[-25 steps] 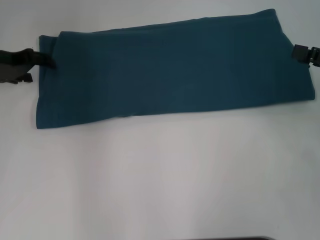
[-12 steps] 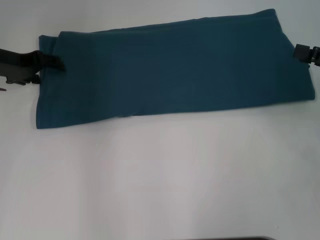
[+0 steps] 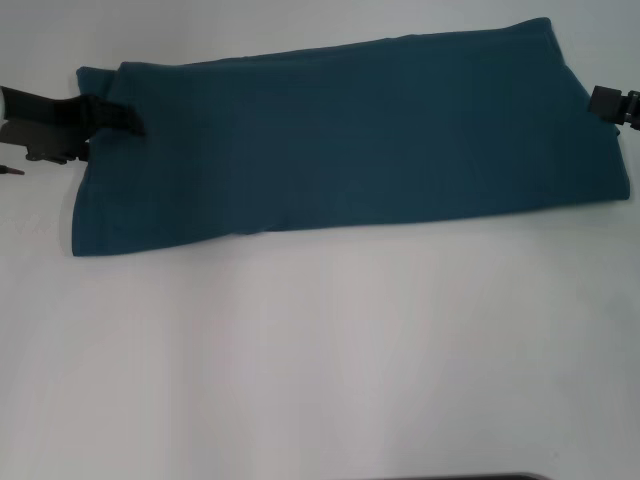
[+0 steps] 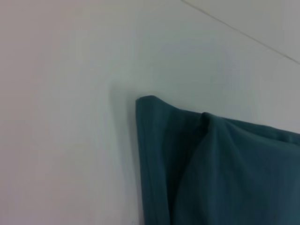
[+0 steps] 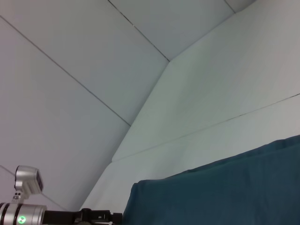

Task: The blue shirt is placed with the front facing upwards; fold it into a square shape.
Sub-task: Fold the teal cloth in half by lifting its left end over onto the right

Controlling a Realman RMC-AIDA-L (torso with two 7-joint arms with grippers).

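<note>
Stretching across everything is a plain white table (image 3: 320, 350), smooth and matte, bare over its whole near half; in the right wrist view pale wall panels (image 5: 70, 70) with thin dark seams rise behind it and meet at a corner; a faint seam also crosses the white surface in the left wrist view.

On the far half of the table lies the blue shirt (image 3: 350, 140), already folded into a long band running left to right, its right end sitting a little farther back than its left; no letters or collar show, only plain teal-blue cloth; at the left end an under layer sticks out past the upper layer, and the left wrist view shows that corner (image 4: 154, 122) with a hemmed edge lying flat and a soft fold bulging beside it.

At the left end, toward the far edge, the left gripper (image 3: 125, 122) reaches in from the side; a dark finger lies over the top of the cloth, and whether a lower finger sits beneath, pinching the layers, I cannot tell.

At the right edge of the shirt, toward its far corner, the right gripper (image 3: 612, 104) shows only as a small black block above the cloth; its grip cannot be made out.
</note>
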